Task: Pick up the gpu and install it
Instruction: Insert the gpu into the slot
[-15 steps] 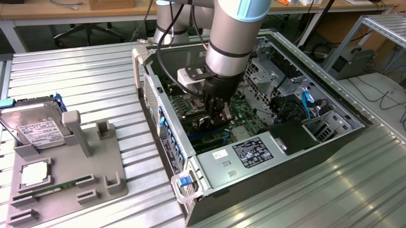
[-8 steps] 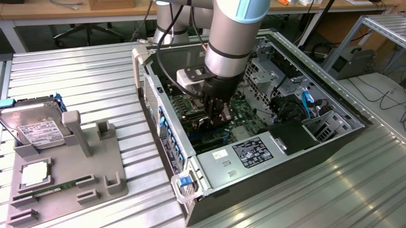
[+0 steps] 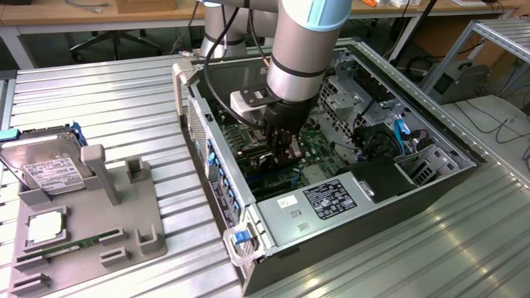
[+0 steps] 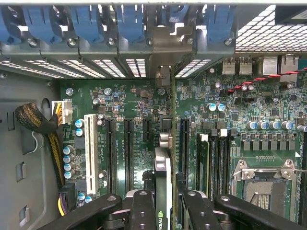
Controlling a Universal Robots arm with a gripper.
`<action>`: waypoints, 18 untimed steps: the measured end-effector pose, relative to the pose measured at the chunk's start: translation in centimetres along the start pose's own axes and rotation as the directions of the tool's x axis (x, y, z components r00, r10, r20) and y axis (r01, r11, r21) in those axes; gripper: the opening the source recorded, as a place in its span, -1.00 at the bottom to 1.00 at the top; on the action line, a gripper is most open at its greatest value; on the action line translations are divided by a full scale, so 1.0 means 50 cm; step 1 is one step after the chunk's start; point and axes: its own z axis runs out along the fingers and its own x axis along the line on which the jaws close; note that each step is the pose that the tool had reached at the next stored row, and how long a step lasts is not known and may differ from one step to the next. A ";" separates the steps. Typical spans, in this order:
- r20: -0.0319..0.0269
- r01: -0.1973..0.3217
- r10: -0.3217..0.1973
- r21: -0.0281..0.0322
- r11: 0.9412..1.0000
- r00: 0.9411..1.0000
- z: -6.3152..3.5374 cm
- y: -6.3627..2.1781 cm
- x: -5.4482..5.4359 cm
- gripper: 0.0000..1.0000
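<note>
Jaws clamped on gpu [image 4: 163, 165], edge-on over motherboard [image 4: 139, 96] slots; seating unclear.

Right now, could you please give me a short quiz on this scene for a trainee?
1. True or false: the gripper holds the gpu over the motherboard.
2. Where is the hard drive? A. in the gripper. B. on the grey tray at the exterior view's left. C. on the motherboard.
3. What colour are the slot latches?
Key: 1 true; 2 B; 3 blue.
</note>
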 end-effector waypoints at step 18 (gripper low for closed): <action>0.000 0.000 0.000 0.000 1.000 1.000 0.002 0.000 0.000 -0.46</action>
